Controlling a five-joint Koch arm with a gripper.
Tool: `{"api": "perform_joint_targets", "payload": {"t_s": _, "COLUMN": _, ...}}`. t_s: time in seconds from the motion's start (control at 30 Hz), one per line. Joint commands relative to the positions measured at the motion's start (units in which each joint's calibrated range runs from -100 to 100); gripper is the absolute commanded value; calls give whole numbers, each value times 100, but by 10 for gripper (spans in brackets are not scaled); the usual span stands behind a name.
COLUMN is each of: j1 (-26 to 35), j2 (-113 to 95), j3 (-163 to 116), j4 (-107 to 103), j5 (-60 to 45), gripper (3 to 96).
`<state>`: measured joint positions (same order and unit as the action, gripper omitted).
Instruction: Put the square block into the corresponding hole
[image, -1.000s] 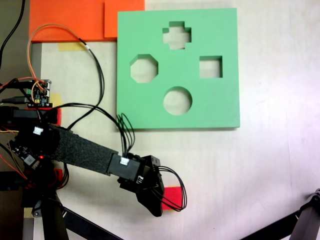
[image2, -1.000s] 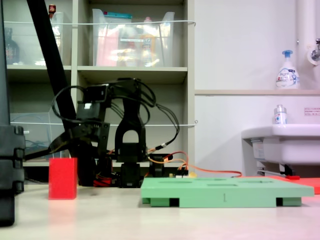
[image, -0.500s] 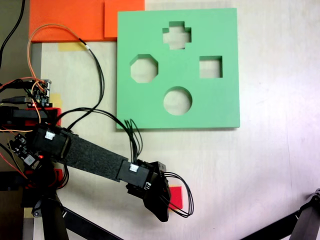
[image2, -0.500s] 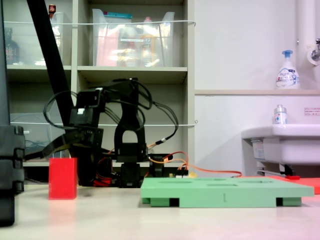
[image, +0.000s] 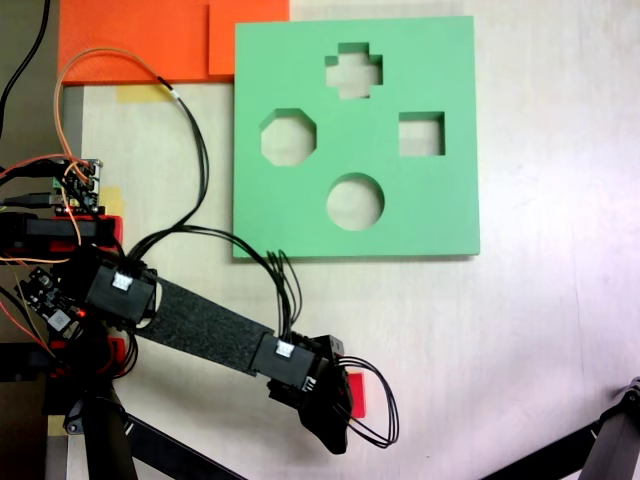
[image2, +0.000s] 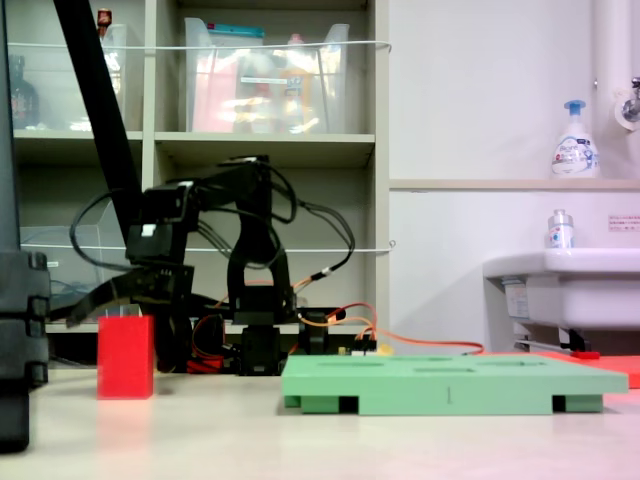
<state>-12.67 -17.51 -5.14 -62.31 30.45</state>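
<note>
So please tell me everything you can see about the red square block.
The square block is a bright red, matte cuboid with plain faces. In the second exterior view it stands upright on the pale table, apart from the green board, at the view's left. In the first exterior view the gripper hangs over it, hiding most of it; contact cannot be told.

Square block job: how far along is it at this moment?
Early stage. Nothing is placed: the square hole in the green board is empty. In hand: the tool hangs open just above the red square block, which stands on the table, not gripped as far as the second exterior view shows. Left: grasp, carry to the board, insert.
</note>
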Motion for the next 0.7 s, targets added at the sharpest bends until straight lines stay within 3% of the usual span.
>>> {"api": "perform_joint_targets", "payload": {"t_s": 0.03, "j1": -10, "j2": 61, "j3": 335, "j4": 323, "j5": -39, "gripper": 770}}
{"api": "perform_joint_targets", "payload": {"t_s": 0.7, "j1": -39, "j2": 382, "j3": 504, "j4": 410, "j5": -44, "gripper": 770}}
